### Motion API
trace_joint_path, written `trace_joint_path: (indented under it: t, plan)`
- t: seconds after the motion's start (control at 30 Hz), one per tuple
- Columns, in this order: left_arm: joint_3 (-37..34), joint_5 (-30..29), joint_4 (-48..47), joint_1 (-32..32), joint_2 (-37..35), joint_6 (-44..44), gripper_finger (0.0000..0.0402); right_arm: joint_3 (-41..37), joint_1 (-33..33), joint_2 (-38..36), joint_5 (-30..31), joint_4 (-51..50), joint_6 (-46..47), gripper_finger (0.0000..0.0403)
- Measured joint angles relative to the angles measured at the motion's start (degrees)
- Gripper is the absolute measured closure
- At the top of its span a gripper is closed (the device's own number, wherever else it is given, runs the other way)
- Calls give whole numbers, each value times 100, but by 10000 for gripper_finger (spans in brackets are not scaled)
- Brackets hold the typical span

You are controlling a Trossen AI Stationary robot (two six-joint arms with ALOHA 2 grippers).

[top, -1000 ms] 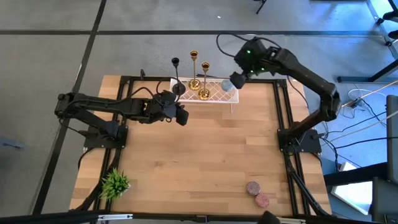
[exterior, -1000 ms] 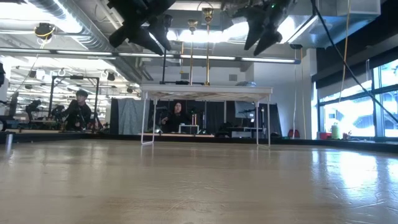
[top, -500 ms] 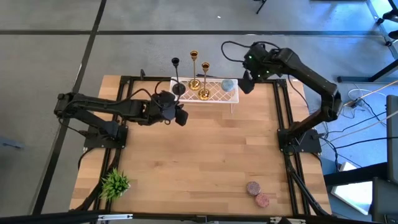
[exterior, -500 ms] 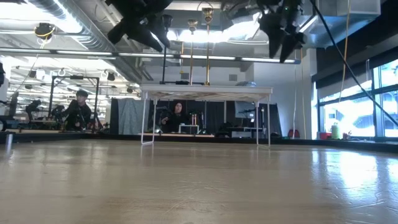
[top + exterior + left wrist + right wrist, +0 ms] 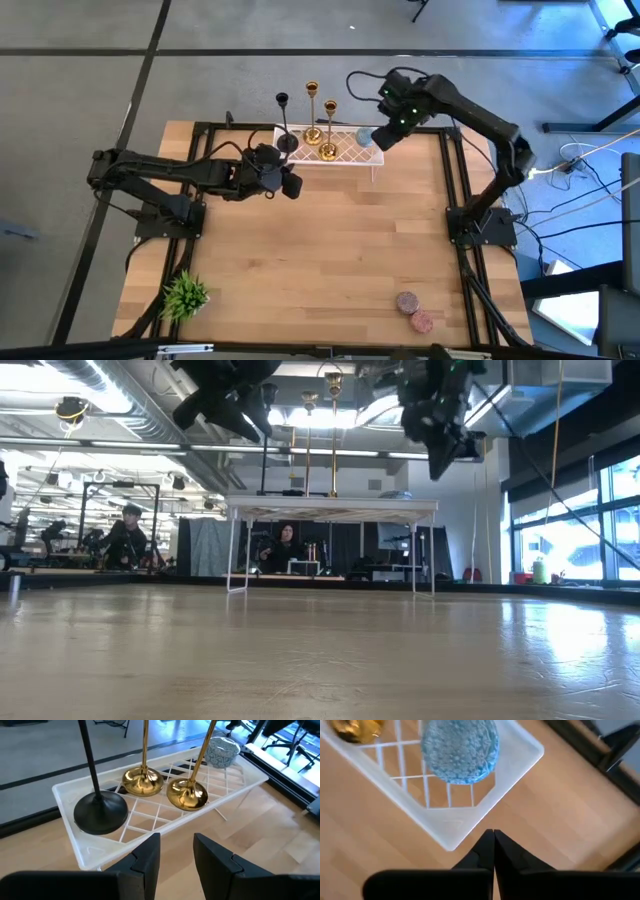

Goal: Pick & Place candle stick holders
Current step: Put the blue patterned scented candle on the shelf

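Candle stick holders: all three stand upright at one end of the white rack (image 5: 235,782) on the far side of my desk (image 5: 330,260). The black holder (image 5: 99,810) sits beside the two gold holders (image 5: 144,780) (image 5: 187,792). A blue patterned bowl (image 5: 460,747) occupies the rack's other end. My left hand (image 5: 176,857) hovers just in front of the rack, fingers parted, holding nothing. My right hand (image 5: 493,851) hangs above the bowl end, fingers pressed together, empty.

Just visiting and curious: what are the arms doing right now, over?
Left gripper open, facing white rack. Right gripper shut, empty, above blue bowl. Black holder and two gold holders upright on rack. Nothing blocking.
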Motion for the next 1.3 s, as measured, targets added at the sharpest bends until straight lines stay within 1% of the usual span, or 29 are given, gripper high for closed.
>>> trace_joint_path:
  t: [0.17, 0.4, 0.57, 1.07, 1.3]
  plan:
    - [0, 23, -2, -8, 0, 0, 288, 0, 11, 326, 23, 51, 23, 400]
    - [0, 29, -3, -61, 0, 26, 288, 0, 4, 345, 130, 655, 437, 401]
    - [0, 30, -56, -61, 0, 52, 288, 0, -10, 361, 335, 768, 632, 402]
    - [0, 35, -68, -50, 0, 206, 288, 0, -96, 398, 342, 788, 928, 402]
    - [0, 38, -70, -50, 0, 208, 288, 0, -73, 665, 146, 777, 974, 402]
